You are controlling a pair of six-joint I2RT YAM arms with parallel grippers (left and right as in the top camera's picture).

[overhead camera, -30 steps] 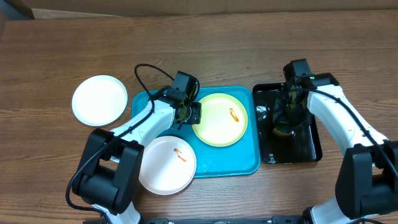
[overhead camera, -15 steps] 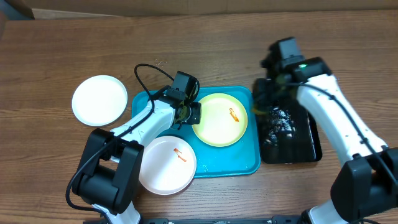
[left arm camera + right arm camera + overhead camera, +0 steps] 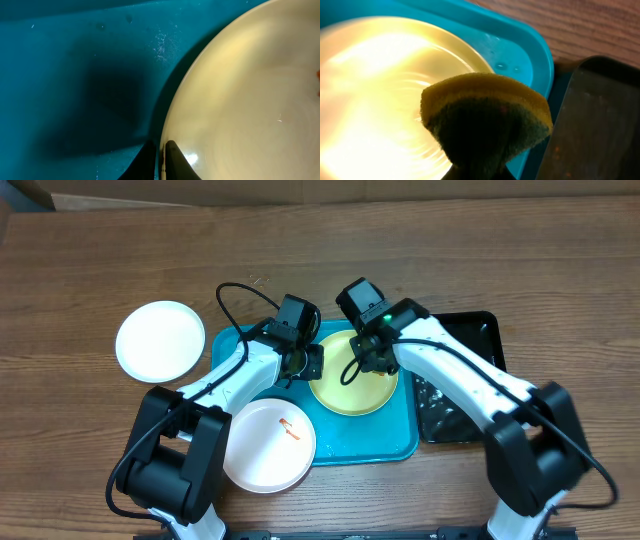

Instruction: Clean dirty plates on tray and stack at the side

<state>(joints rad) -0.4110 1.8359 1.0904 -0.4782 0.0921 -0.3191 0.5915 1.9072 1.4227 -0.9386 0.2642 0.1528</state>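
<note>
The left arm (image 3: 240, 370) and right arm (image 3: 450, 370) are showing white shells between black joint housings. Behind the left fingers (image 3: 176, 162), a black cable (image 3: 232, 292) is looping clear of the wrist. Behind the right gripper (image 3: 358, 363), a green light (image 3: 379, 308) is glowing on the black wrist block. The left fingers are showing matte black, tapered.

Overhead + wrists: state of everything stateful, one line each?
blue tray: droplets on its floor
yellow plate: on blue tray, rim pinched
smeared white plate: orange smear, overhangs tray's near-left corner
plain white plate: on table, looks clean
black tray: wet-looking specks, no sponge
sponge: gripped, over yellow plate
left gripper: shut on yellow plate's rim
right gripper: shut on sponge
</note>
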